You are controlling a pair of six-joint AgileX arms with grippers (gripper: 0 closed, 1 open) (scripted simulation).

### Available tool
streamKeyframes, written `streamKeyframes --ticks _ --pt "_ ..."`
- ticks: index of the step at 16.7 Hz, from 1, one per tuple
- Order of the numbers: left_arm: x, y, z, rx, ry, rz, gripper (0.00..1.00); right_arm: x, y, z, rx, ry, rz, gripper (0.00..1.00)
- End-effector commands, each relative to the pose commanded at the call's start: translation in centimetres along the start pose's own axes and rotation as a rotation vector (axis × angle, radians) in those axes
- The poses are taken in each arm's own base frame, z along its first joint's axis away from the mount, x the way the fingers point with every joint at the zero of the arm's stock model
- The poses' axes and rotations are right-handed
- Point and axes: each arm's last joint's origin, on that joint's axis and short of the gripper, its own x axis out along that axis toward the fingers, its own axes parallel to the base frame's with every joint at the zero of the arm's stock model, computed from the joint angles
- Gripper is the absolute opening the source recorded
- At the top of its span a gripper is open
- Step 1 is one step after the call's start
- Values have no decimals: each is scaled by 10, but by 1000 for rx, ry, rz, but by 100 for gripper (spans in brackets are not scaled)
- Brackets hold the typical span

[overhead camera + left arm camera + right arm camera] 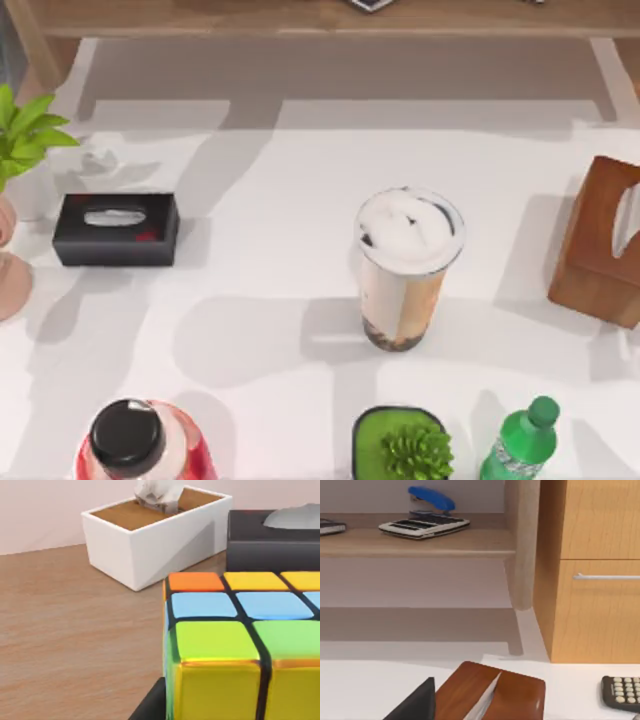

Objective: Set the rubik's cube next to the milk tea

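The milk tea [405, 268] stands upright right of the table's [250, 300] middle, between the black tissue box [116, 229] at far left and the wooden tissue box [603, 240] at right. In the left wrist view the rubik's cube [240, 645] is held close up in the left gripper above a wooden surface [70, 630], near a white tissue box [150, 535]. Whether the right gripper's fingers are apart or closed cannot be told.

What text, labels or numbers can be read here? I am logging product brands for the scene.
None can be read.
Green bottle: its label print is too blurred.
Black tissue box: red marks, no legible letters.
Calculator: key markings too small.
Milk tea, red bottle and rubik's cube: no text visible.
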Motion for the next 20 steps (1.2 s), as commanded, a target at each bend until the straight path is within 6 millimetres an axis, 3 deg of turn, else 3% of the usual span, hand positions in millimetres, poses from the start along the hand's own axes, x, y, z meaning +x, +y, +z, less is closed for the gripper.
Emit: streamKeyframes --ticks 3,8,11,13,20 --pt "-4 -8 -46 -30 307 -108 0 0 0 0 0 0 0 100" --pt "5 -16 -180 -196 1005 -61 0 0 0 0 0 0 0 100" --pt "-2 -20 -241 -241 1305 51 0 0 0 0 0 0 0 100" --pt "-6 -25 -257 -236 1385 80 0 0 0 0 0 0 0 100" --pt "-6 -23 -257 -238 1380 85 0 0 0 0 0 0 0 100"
